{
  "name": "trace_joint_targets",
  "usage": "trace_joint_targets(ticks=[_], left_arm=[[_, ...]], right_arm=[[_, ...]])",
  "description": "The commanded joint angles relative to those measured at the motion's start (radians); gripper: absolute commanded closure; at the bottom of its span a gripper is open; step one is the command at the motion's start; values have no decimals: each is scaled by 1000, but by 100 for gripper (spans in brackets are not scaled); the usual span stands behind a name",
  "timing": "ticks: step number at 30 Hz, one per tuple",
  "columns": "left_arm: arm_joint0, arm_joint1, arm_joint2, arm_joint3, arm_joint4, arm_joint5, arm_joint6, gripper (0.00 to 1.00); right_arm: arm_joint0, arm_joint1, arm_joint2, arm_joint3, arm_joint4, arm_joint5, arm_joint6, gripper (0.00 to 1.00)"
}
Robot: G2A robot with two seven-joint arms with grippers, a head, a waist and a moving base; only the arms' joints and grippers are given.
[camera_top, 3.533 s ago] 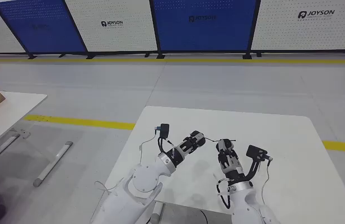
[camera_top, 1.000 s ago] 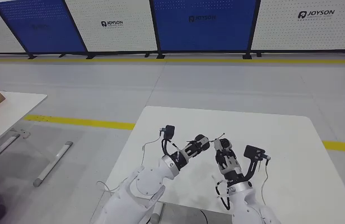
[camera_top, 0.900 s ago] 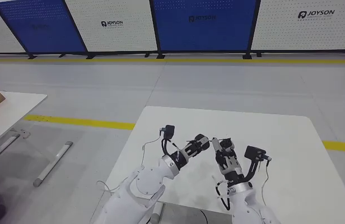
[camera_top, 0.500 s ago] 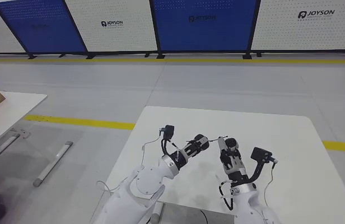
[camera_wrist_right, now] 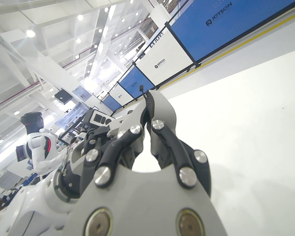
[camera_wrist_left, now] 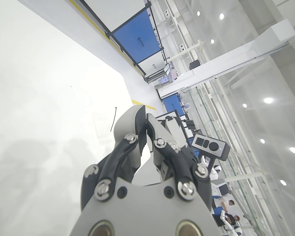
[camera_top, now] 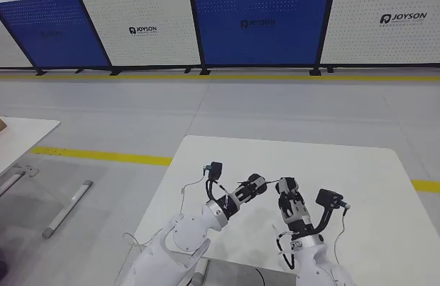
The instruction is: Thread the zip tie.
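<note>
While left claw (camera_top: 256, 181) and right claw (camera_top: 284, 185), lower centre, each clamp zip tie (camera_wrist_right: 141, 88), threading unfinished; next: steer tail into head.

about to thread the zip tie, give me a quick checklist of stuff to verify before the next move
1. Right pincer grip on zip tie: ok, shut, with the tie's end poking out beyond it.
2. Left pincer closed: ok. What it pinches: the zip tie.
3. Both pincers close together above the table: ok.
4. Tie's tip lined up with its head: cannot tell, too thin to see.
5. Thin black strip beside the left pincer, same tie or a spare: cannot tell.
</note>
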Motion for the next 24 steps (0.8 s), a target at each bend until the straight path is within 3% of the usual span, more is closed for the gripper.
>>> trace_joint_targets(ticks=[1,19,24], left_arm=[[0,0,0,0,1,-1,0,100],[-4,2,5,-7,10,4,-5,100],[-7,2,5,-6,17,47,-8,100]], right_arm=[[0,0,-1,1,-3,0,0,100],[3,-2,-2,15,4,0,-1,100],[-1,-2,2,7,6,-2,-3,100]])
